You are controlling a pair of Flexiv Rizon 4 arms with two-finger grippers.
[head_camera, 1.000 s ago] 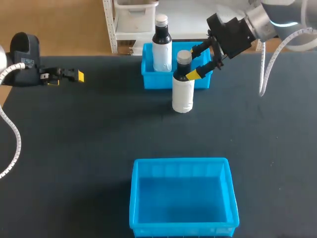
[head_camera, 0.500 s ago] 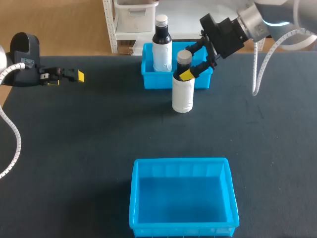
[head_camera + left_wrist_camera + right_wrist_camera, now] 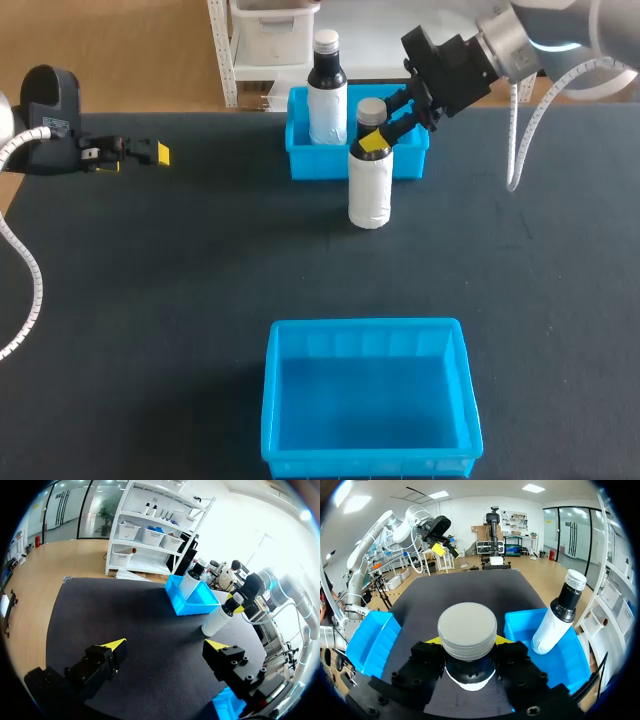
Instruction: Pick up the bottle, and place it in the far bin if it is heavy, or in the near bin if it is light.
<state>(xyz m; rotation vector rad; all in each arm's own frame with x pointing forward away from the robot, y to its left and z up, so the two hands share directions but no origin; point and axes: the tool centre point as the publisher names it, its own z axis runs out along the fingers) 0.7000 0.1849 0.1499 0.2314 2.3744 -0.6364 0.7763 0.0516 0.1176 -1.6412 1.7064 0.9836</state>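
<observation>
Pinching upright bottle (image 3: 369, 195) at neck with right hand (image 3: 376, 130), on worktop (image 3: 180, 260) just beside far bin (image 3: 297, 160); holding left hand (image 3: 158, 153) spread, well apart.

Black pincer (image 3: 380, 122), yellow tips (image 3: 372, 144); white cable (image 3: 36, 285)

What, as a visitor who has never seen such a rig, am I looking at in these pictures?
It is a robot with two arms at a dark table. One picture looks down from above, and the two round ones come from a camera on each wrist. On the table are an empty blue near bin and a far bin holding a white-capped bottle. The right hand grips the neck of a grey-capped bottle standing before the far bin. The left hand is open and holds nothing.
</observation>
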